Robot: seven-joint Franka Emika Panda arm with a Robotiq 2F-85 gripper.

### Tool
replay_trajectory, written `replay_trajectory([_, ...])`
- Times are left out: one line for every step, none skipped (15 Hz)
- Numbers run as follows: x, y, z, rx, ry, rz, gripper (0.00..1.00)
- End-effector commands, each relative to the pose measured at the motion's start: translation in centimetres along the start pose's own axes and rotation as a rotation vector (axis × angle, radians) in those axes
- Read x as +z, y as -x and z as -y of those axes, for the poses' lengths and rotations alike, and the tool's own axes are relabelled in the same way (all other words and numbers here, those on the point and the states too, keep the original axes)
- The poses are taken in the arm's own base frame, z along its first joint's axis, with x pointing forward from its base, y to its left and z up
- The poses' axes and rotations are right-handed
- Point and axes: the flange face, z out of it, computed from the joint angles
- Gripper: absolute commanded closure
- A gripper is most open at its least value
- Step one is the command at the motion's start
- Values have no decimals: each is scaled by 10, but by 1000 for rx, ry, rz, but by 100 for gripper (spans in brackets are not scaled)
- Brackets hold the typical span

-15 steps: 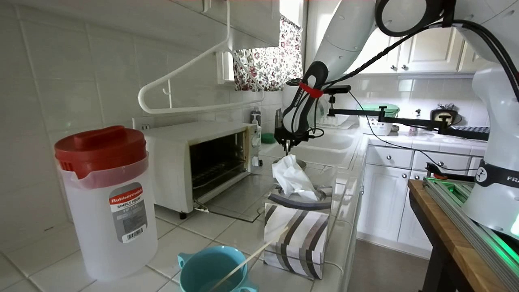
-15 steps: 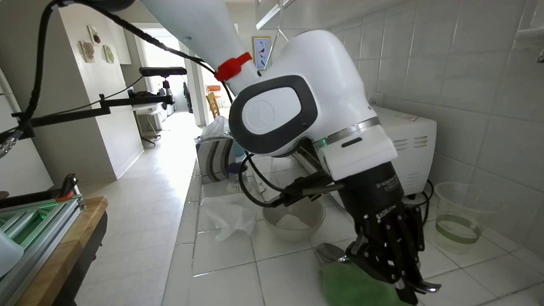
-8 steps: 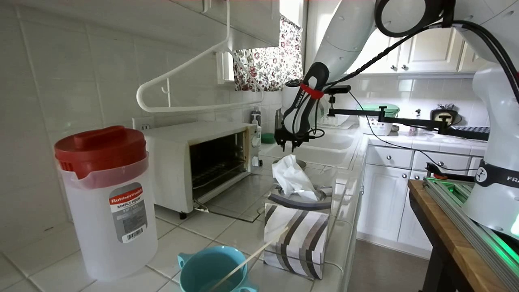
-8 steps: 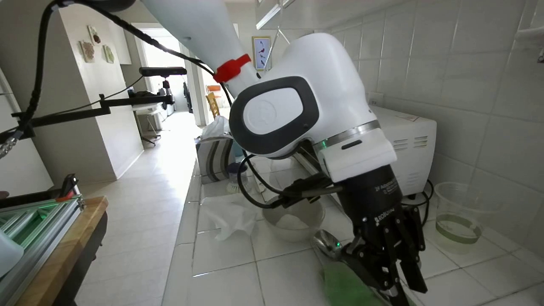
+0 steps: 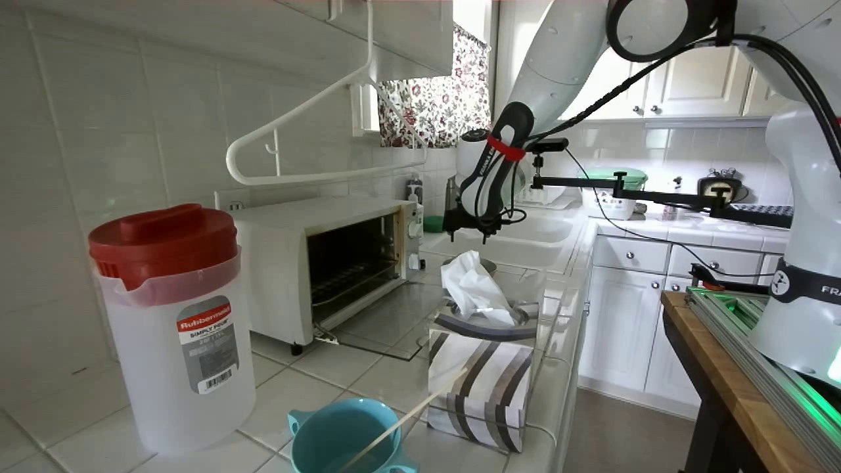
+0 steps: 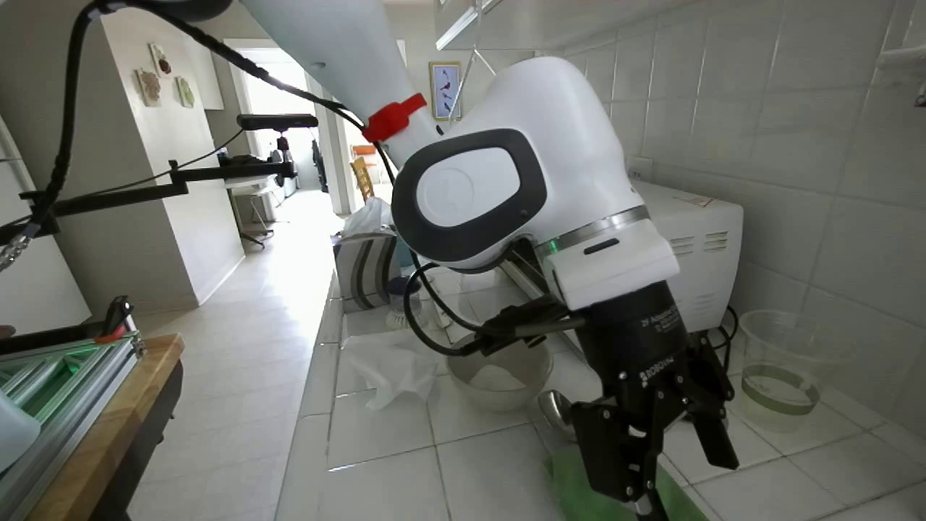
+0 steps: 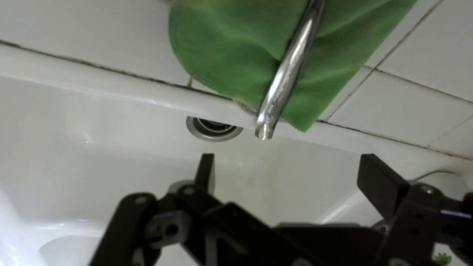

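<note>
My gripper [image 7: 286,159] stands open with nothing between its fingers, over the sink's edge in the wrist view. Just ahead of the fingertips lies a shiny metal spoon; its handle [image 7: 286,77] crosses a green cloth [image 7: 229,48] and its end sticks out past the sink rim. An exterior view shows the spoon's bowl [image 6: 555,411] at the edge of the cloth [image 6: 579,485], partly hidden by a finger of the gripper [image 6: 687,485]. In an exterior view the gripper [image 5: 468,238] hangs beyond the tissue box [image 5: 483,387], fingers pointing down.
A bowl [image 6: 499,394] with something white in it and a crumpled white tissue [image 6: 394,365] sit near the cloth. A clear plastic tub [image 6: 781,362] stands by the wall. The toaster oven [image 5: 315,263], its door down, a pitcher [image 5: 174,328] and a blue cup [image 5: 345,433] line the counter.
One second ago the jaws were shut on the spoon's handle. They have since spread wide and let it go, and the spoon rests on the cloth. The arm has barely moved.
</note>
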Motion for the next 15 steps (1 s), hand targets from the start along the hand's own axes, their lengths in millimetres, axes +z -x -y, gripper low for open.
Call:
replay_trajectory([-18,-15,1,-11,-7,22,0])
replay_trajectory([-29,-22,0,-22,-16,30,0])
replay_trajectory([-40,-29,-2,-48,-23,38,0])
replay_trajectory([-52,-38,-3,-65,-35,37,0])
replay_trajectory([-66,-48,-6,-89,-44,42,0])
replay_trajectory([-79,-58,-8,-118,-55,55,0])
replay_trajectory([-93,-65,-11,-154,-71,74,0])
replay_trajectory([-105,-72,-13,-181,-81,90,0])
replay_trajectory([-116,-75,-16,-217,-88,111,0])
replay_trajectory([-128,-78,-18,-256,-107,135,0])
replay_trajectory([-137,-78,-20,-287,-115,160,0])
replay_trajectory([-148,-76,-22,-321,-130,186,0])
replay_trajectory([-157,-73,-23,-352,-144,216,0])
replay_trajectory([-165,-70,-25,-380,-161,248,0])
replay_trajectory([-172,-67,-27,-412,-176,281,0])
